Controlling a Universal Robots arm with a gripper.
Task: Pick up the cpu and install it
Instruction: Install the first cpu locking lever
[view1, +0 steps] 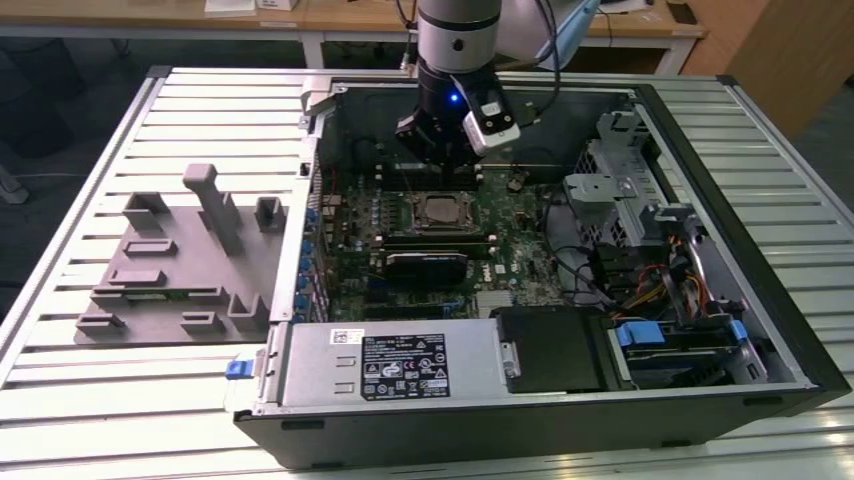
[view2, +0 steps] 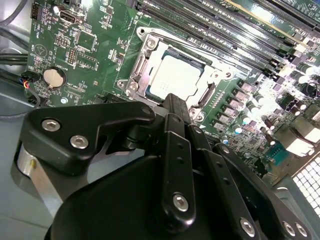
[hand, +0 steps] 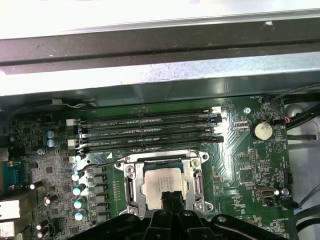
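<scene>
While above slatted table (view1: 80, 400), socketed cpu (hand: 162, 183).

Not much here I can actually read. The biggest bit is the black label (view1: 400, 365) on the silver power supply (view1: 307, 372), which lies along one long edge of the computer case (view1: 534, 440). It has rows of white print and little symbols, all too small to make out. A smaller white sticker (view1: 347, 337) at that unit's corner is the same story. In both wrist views my cameras catch tiny white lettering on the motherboard (hand: 235, 170), along the memory slots (hand: 145, 125), and it's unreadable. The one clear sign is a triangle-in-circle mark (hand: 278, 146) just beside the coin cell (hand: 262, 130), out toward the board's edge from the cpu (hand: 165, 184).
</scene>
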